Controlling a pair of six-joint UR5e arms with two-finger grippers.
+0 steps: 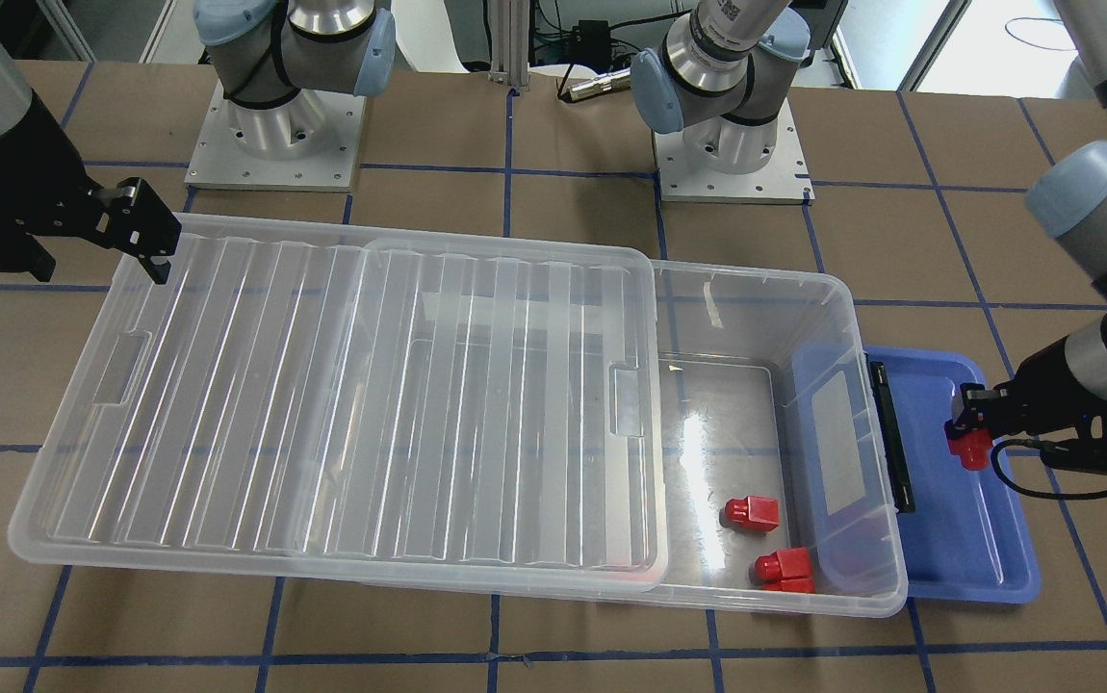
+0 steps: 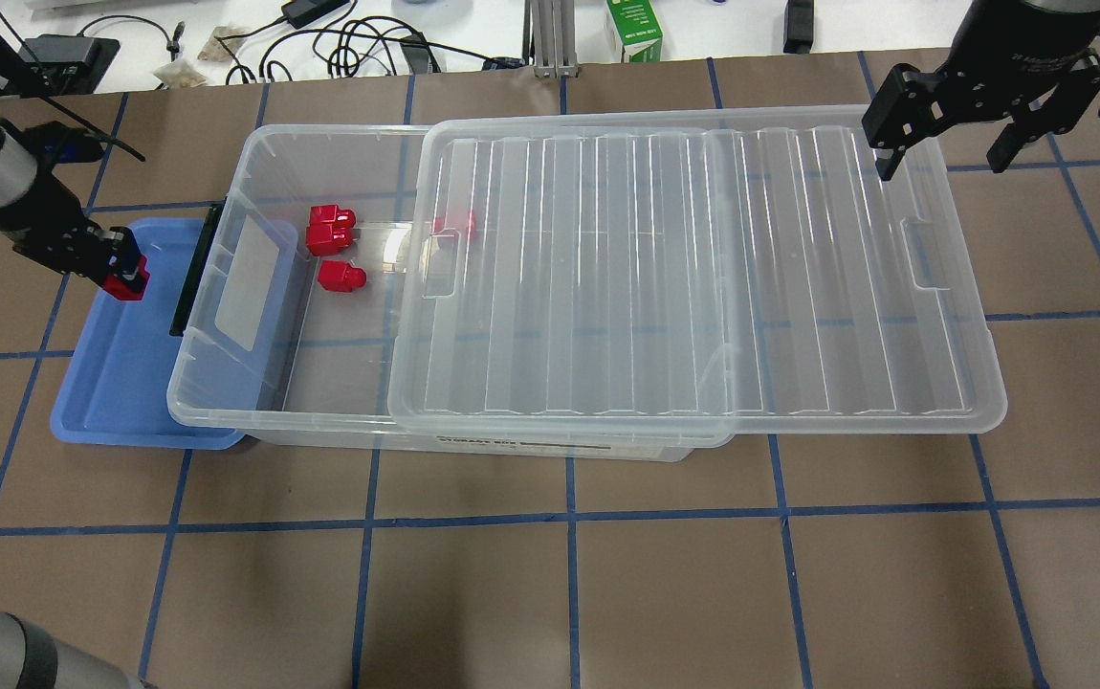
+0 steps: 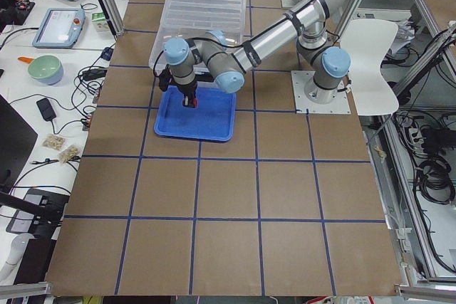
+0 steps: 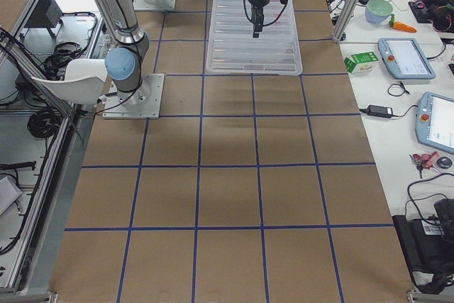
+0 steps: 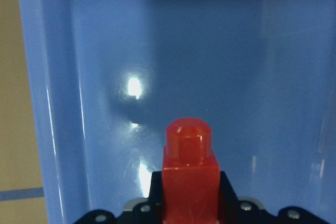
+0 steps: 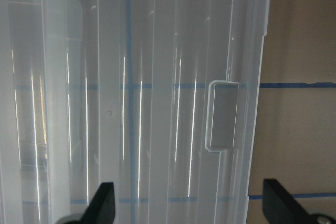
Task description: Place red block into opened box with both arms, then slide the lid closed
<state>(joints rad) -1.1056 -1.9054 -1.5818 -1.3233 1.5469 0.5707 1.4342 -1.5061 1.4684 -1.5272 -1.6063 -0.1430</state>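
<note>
My left gripper is shut on a red block, stub pointing away from the fingers, a little above the blue tray. The same block hangs just outside the black-bar end of the clear box. Two more red blocks lie on the box floor in its uncovered end. The ribbed lid covers the rest of the box and sticks out past its other end. My right gripper is open above the lid's far corner, holding nothing; its fingers straddle the lid's end edge.
The blue tray lies partly under the box's black bar. Both arm bases stand behind the box. Cables and a green carton lie beyond the table's near edge.
</note>
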